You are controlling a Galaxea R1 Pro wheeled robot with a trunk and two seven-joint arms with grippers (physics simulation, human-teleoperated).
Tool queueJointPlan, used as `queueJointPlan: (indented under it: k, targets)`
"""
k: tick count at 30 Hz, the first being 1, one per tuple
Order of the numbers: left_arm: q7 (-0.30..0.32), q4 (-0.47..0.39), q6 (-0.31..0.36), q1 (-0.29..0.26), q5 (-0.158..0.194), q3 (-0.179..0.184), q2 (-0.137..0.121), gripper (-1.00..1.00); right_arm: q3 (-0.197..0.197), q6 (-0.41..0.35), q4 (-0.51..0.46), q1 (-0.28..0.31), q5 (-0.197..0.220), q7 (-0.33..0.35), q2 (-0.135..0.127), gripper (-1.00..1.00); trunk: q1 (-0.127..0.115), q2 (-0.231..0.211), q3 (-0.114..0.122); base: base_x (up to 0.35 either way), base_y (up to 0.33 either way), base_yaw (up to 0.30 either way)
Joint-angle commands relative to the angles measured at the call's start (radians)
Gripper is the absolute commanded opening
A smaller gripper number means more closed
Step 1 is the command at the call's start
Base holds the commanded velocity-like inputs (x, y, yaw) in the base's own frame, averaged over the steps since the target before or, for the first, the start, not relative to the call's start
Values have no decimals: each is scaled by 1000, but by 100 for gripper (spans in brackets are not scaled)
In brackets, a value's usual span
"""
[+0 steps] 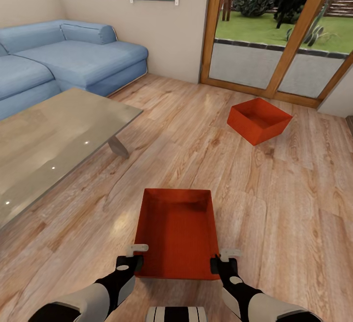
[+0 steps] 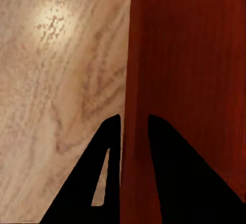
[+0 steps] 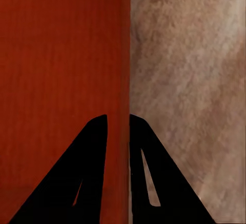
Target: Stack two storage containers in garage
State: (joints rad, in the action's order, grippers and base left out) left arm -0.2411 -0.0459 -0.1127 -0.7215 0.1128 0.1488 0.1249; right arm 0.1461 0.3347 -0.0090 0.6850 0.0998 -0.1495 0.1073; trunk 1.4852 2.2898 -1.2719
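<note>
Both tools clamp near container (image 1: 177,233) side walls: left tool (image 1: 131,262) | right tool (image 1: 221,262); floor (image 1: 274,204) seemingly open

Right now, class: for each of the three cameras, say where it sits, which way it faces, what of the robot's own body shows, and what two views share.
Head view: on the robot's head, facing forward and down over the wood floor; both forearms, the left gripper and the right gripper show.
Left wrist view: near the left gripper, looking along its dark fingers straddling the near container's wall.
Right wrist view: near the right gripper, fingers straddling the opposite wall.
Shared: both wrist views show the near container and floor.
</note>
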Motion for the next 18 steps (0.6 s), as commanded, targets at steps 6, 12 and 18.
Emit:
queueJointPlan:
  k: [6, 12, 18]
  targets:
    - [-8, 1, -5, -1, -2, -6, -4, -100, -20, 9, 1, 1, 32, -7, -1, -100, 0, 0, -1, 0, 0, 0]
    - [-10, 1, -3, -1, 1, -6, -3, -100, -20, 9, 1, 1, 32, -7, -1, -100, 0, 0, -1, 0, 0, 0]
    - [-10, 1, -5, -1, 1, -6, -2, -100, -20, 8, 1, 1, 32, -7, -1, -100, -12, -21, 9, 0, 0, 0]
